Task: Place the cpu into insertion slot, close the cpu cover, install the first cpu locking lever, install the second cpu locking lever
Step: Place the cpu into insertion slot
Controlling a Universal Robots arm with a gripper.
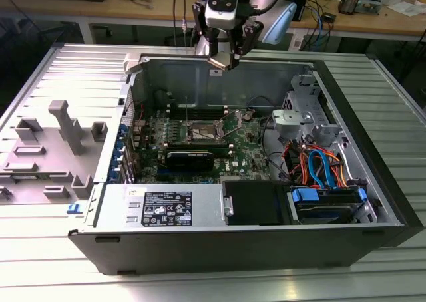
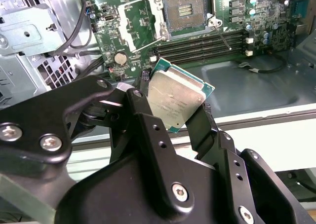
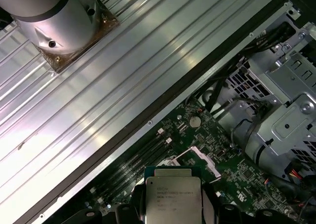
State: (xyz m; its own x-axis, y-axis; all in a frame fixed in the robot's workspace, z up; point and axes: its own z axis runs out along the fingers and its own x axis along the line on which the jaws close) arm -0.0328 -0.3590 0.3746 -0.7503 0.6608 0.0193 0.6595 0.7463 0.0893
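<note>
insertion slot point(image 2: 185, 9) uncovered, memory slots point(image 2: 197, 44) just beside

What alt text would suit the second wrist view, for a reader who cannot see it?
The gripper holds the cpu by two opposite edges, silver top toward the camera, clear of the green motherboard. Beyond the chip the insertion slot is empty, with long black memory slots beside it.
</note>
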